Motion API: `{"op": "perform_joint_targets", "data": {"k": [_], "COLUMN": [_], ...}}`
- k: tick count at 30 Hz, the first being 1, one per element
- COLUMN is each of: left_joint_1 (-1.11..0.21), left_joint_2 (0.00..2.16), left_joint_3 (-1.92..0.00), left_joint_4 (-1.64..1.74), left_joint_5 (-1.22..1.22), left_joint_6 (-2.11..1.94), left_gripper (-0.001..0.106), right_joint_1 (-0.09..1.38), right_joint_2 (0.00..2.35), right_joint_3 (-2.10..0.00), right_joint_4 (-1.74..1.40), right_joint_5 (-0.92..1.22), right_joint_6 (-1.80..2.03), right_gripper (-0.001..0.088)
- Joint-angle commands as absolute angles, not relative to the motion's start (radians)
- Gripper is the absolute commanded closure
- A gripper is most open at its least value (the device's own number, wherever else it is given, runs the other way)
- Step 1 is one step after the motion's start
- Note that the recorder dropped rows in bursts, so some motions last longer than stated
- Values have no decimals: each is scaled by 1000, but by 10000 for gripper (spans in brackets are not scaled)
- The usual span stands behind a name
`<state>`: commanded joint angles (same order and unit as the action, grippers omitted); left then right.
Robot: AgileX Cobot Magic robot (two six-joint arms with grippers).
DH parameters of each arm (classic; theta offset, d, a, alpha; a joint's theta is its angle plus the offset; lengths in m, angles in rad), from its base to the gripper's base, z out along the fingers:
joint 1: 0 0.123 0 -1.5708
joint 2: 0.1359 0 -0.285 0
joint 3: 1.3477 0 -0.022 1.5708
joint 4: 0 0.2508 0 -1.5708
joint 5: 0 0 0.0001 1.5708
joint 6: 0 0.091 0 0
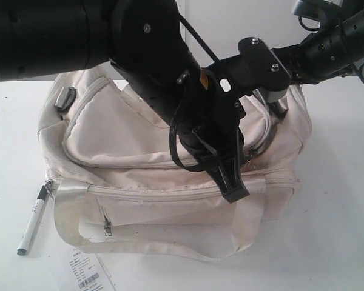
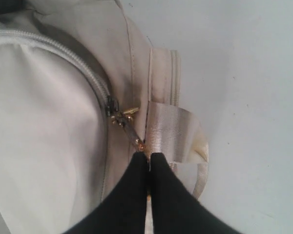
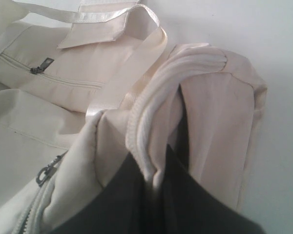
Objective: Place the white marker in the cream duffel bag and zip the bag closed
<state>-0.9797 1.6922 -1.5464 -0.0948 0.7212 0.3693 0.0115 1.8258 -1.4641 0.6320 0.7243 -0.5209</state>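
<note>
1 white tabletop (image 1: 343,212) bears cream duffel bag (image 1: 139,139), white marker (image 1: 33,221).

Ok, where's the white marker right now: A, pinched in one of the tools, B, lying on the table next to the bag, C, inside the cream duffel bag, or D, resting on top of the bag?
B: the white marker lies flat on the table just off one end of the cream duffel bag, outside it.

Bright, even light washes out the cream duffel bag (image 1: 139,133); wrist views soft.
</note>
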Motion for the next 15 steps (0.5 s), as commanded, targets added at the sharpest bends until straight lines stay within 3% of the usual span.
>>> {"op": "perform_joint_targets", "data": {"k": [15], "left_joint_1": [-980], "left_joint_2": [1692], "left_joint_3": [-1546], "left_joint_4": [-84], "left_joint_5": [778], "left_joint_6": [369], "left_gripper": [1053], "right_joint_1": [12], "right_joint_2": [1826], "right_joint_3": [-1464], "right_joint_4": [632], "right_joint_5": [724], "right_joint_6": [-521], "right_gripper": [868]}}
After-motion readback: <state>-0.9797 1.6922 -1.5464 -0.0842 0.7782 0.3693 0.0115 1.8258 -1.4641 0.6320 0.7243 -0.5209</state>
